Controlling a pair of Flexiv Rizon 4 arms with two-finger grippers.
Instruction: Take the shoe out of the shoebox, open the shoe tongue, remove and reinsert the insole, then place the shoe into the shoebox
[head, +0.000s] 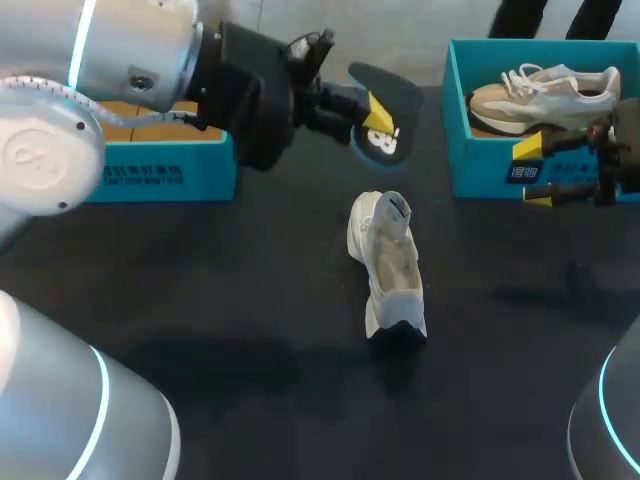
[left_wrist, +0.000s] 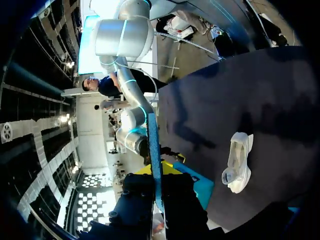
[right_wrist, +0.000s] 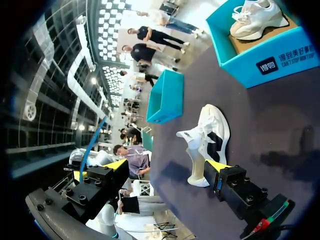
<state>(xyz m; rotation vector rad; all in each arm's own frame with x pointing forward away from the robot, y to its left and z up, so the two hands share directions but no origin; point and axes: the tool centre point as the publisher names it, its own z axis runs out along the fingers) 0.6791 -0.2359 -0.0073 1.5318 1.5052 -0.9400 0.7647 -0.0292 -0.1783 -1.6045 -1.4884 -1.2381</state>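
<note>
Just right of an open teal cardboard shoebox (head: 160, 172), the left gripper (head: 372, 118) pinches a dark foam insole (head: 395, 88), held clear above the black table (head: 200, 300). The white low-top shoe (head: 388, 262) sits mid-table, outside both boxes. Further right, the right gripper (head: 535, 175) has its fingers spread wide and empty before a second teal shoebox (head: 480, 172) holding a beige sneaker (head: 545, 92).
</note>
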